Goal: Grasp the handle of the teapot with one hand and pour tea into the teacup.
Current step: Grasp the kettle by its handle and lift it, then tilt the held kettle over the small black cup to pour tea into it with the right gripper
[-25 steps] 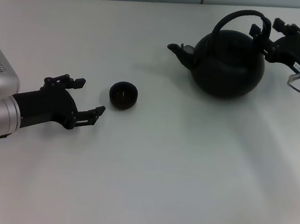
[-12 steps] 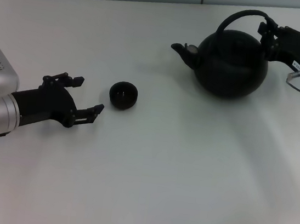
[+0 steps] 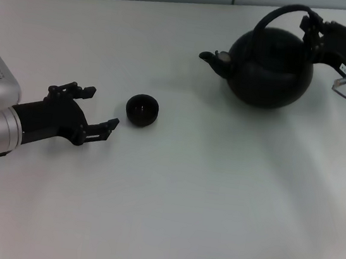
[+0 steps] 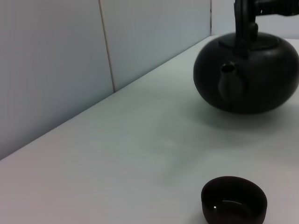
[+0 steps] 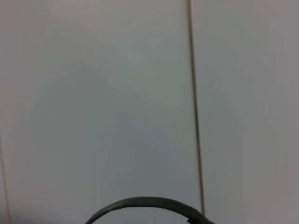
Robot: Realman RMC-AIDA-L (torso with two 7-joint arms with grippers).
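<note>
Head view shows the right gripper (image 3: 312, 28) pinching the handle (image 3: 284, 14), teapot (image 3: 270, 67) now higher than before; one teacup (image 3: 142, 110), left gripper (image 3: 93, 107) spread.

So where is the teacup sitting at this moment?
In the head view the teacup stands on the table, left of centre, just beyond the open left gripper and well apart from the teapot.

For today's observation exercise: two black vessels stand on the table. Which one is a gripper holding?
The teapot, the large round one with the spout. The right gripper is shut on its handle. The small teacup stands free, just ahead of the open left gripper.
</note>
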